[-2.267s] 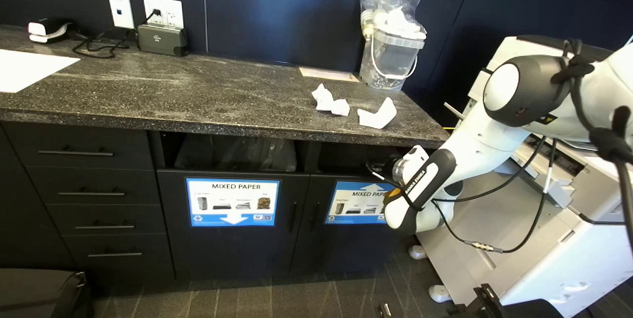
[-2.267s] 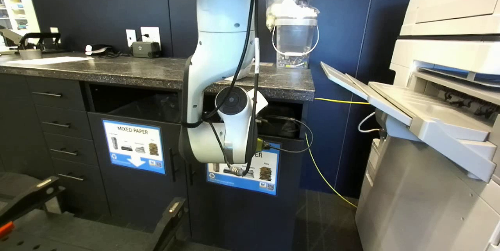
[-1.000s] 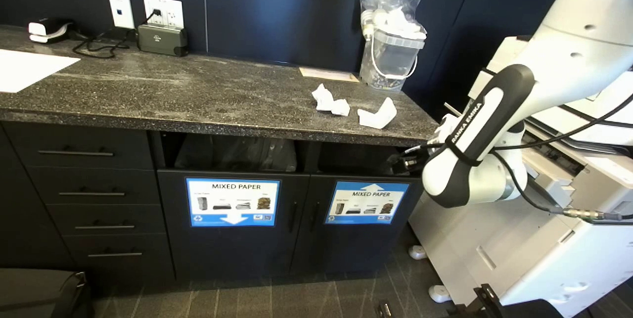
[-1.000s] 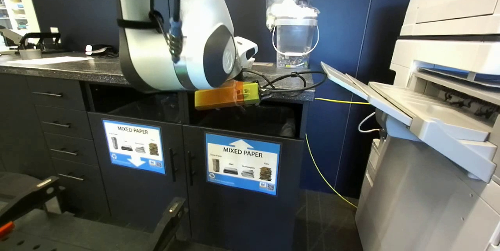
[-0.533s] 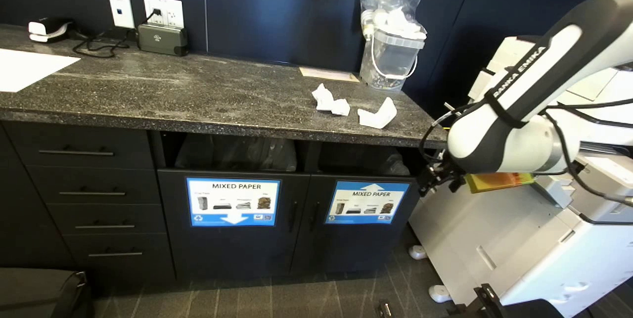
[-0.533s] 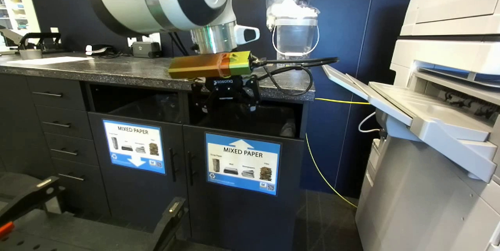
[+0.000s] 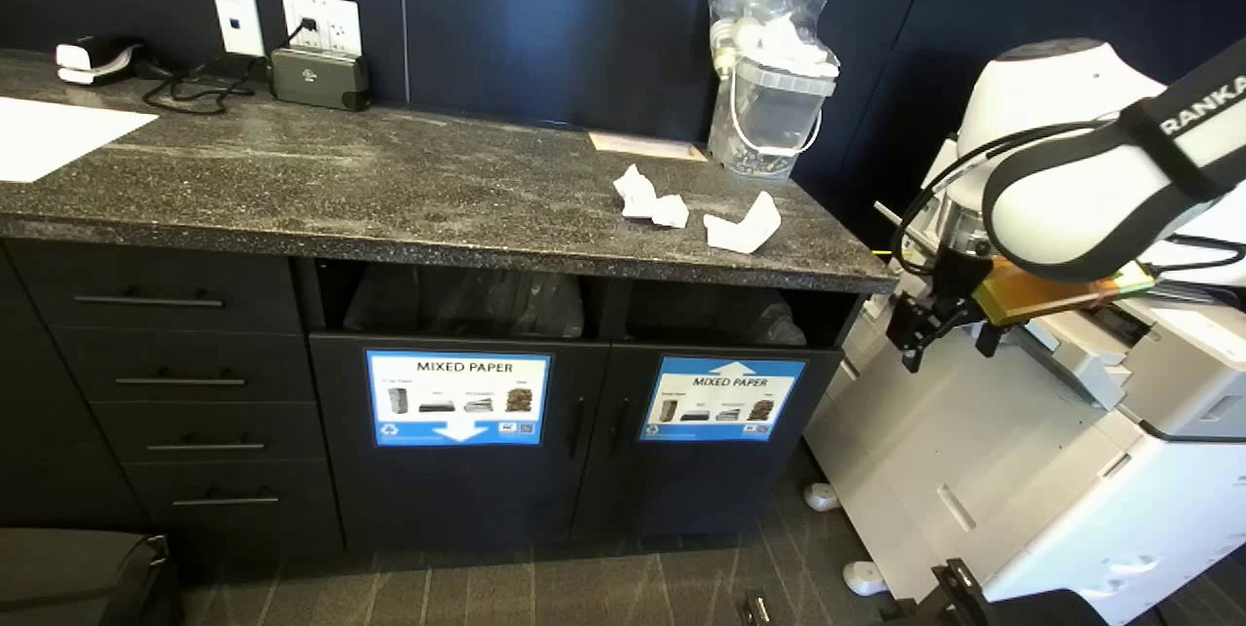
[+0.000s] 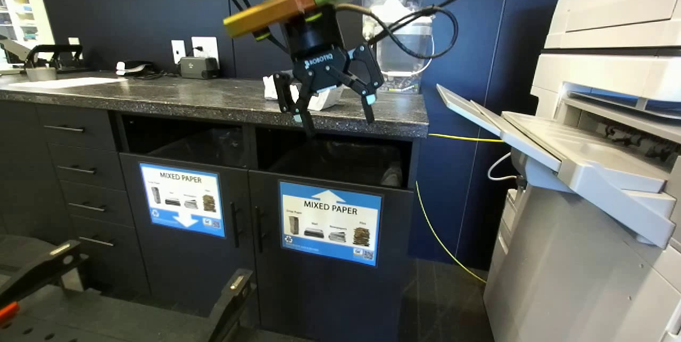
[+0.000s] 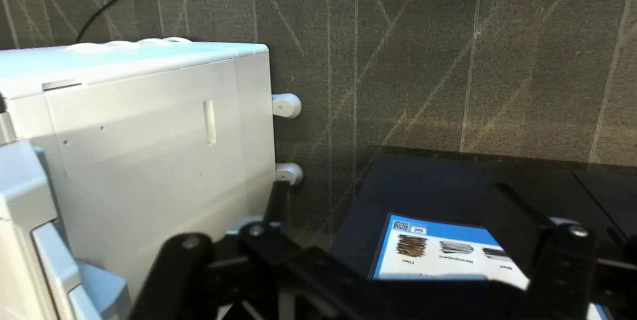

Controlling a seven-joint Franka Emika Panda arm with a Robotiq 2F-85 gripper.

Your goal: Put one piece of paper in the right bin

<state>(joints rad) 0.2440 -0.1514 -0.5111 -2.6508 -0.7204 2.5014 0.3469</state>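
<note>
Two loose clumps of white crumpled paper, one (image 7: 636, 195) and the other (image 7: 746, 225), lie on the counter near its right end. They show partly behind the gripper in an exterior view (image 8: 326, 99). The right bin (image 8: 346, 162) is the dark opening above the MIXED PAPER sign with an up arrow (image 8: 330, 225); it also shows in an exterior view (image 7: 701, 319). I see a dark liner in it and no paper. My gripper (image 8: 338, 117) is open and empty, pointing down, in front of the counter edge and above the opening's level. It also shows in the wrist view (image 9: 392, 193).
A printer (image 7: 973, 470) stands right of the cabinet, its tray (image 8: 500, 118) jutting out. A clear bucket (image 7: 769, 110) stands at the back of the counter (image 7: 389, 178). The left bin opening (image 7: 462, 305) is beside the right one. A yellow cable (image 8: 452, 250) hangs at the cabinet's right side.
The gripper has come back from the right bin's opening, risen and turned to point down and tilted. The white papers on the counter have not moved.
</note>
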